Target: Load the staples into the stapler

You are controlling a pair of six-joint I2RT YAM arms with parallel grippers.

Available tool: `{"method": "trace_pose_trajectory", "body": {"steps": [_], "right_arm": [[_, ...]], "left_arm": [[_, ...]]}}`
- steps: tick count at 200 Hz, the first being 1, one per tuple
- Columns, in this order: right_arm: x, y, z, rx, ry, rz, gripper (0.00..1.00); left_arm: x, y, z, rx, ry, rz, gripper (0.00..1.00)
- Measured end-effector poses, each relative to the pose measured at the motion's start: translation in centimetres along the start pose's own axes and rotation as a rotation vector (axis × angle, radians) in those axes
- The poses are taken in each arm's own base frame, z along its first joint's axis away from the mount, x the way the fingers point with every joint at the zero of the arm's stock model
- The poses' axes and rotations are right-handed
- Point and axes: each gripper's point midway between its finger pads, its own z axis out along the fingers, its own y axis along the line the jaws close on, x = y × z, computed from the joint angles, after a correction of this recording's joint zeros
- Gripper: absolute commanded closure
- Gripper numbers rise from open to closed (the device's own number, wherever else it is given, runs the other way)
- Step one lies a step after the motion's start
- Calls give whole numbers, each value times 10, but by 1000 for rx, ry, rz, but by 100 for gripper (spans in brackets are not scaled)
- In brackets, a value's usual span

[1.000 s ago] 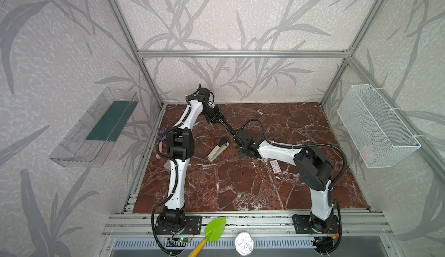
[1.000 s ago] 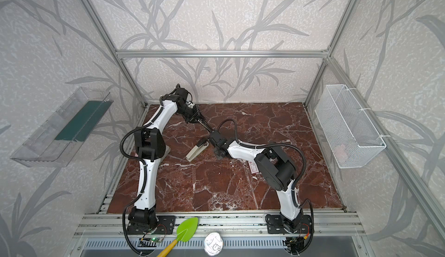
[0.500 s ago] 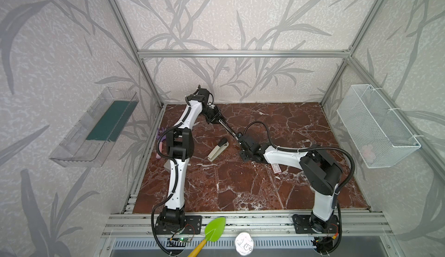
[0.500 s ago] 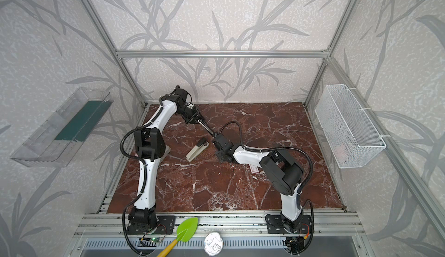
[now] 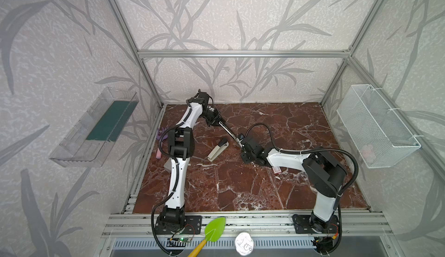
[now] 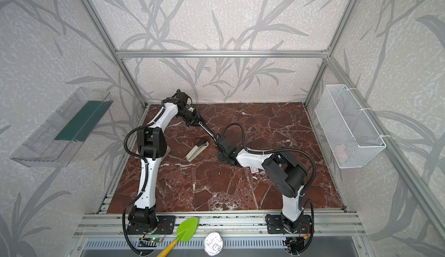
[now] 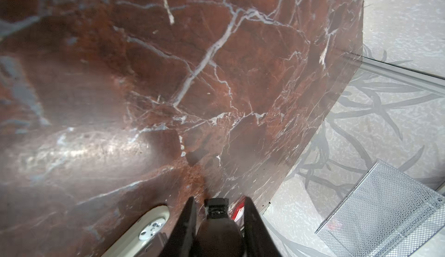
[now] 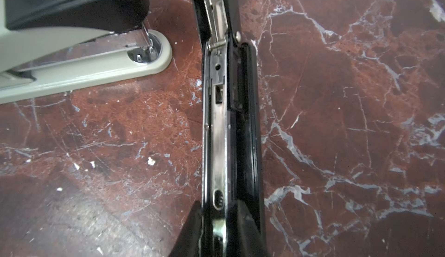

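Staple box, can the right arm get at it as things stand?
Probably not. The right end effector is shut on the stapler, whose other end the left end effector holds, and the staple box lies partly under the right forearm. It would have to let go and pull back.

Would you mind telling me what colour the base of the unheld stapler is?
Beige, under a black top; the base shows best in the right wrist view.

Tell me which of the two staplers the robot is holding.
The all-black stapler, swung open with its silver rail showing, clamped at its ends by the left gripper and right gripper. The beige-and-black stapler lies alone on the table.
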Motion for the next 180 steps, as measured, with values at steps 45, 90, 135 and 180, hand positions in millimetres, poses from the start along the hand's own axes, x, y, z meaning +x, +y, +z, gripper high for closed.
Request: {"method": "trace_pose_trajectory", "body": {"steps": [45,90,135,180], "right_arm": [[-1,2,0,-25,-2,5,100],[-2,7,1,-70,-1,24,100],[8,14,2,-114,31,24,100],[9,7,5,-115,53,79,100]], "left_arm": [[-4,9,3,11,15,-30,70],[-19,7,4,57,-12,-21,60],[-43,10,-2,102,-67,-11,53],[-53,11,-9,120,-96,-9,51]]}}
